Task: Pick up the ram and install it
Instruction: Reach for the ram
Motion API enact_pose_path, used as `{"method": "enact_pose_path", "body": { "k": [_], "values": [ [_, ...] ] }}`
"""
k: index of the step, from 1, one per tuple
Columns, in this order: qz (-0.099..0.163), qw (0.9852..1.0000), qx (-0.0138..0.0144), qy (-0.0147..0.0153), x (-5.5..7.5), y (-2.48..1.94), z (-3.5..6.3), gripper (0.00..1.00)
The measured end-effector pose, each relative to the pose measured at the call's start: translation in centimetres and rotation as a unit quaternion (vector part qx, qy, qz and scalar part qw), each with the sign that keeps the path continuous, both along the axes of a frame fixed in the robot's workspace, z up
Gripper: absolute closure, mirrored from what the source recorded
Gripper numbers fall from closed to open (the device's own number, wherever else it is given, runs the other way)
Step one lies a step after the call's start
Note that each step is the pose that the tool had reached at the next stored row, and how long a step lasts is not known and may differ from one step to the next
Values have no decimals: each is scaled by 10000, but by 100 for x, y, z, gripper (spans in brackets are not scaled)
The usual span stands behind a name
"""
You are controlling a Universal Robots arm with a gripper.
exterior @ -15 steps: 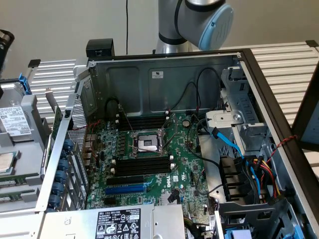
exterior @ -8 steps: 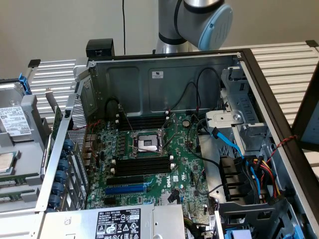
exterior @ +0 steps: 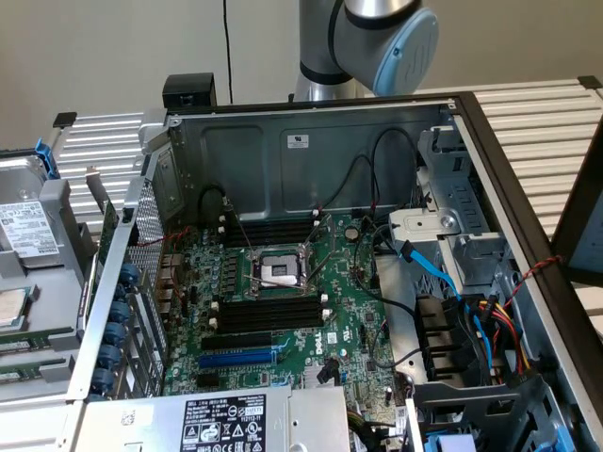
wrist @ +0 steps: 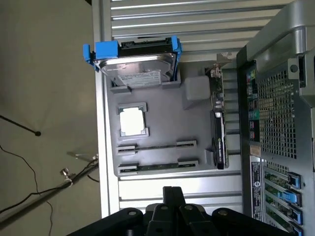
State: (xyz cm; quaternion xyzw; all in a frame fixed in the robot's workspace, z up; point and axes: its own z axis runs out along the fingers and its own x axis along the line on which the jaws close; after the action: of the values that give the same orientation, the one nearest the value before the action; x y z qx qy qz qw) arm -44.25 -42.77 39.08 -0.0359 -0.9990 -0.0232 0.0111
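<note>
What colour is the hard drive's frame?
The plastic drive frame is bright blue; wrist view shows it best.

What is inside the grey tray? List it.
The grey tray holds a hard drive in a blue caddy, a processor, two ram sticks on edge and a card. Anything under the drive is covered.

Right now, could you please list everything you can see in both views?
computer case: one, grey, open, centre of exterior view.
motherboard: one, green, inside the case.
memory slots: several, black, on the motherboard.
tray: one, grey, beside the case.
hard drive: one, silver in blue caddy, on the tray.
processor: one, silver, on the tray.
ram sticks: two, dark green, on edge in the tray.
arm: one, silver and blue, behind the case.
claw: one, black, shut and empty, near the tray.
</note>
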Motion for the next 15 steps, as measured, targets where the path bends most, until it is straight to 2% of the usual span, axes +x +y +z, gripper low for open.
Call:
{"method": "enact_pose_path", "body": {
  "k": [2, 15],
  "values": [
    [0, 10000, 0, 1, -31, -1, -1, 89],
    [0, 10000, 1, 0, -32, -1, -1, 89]
  ]
}}
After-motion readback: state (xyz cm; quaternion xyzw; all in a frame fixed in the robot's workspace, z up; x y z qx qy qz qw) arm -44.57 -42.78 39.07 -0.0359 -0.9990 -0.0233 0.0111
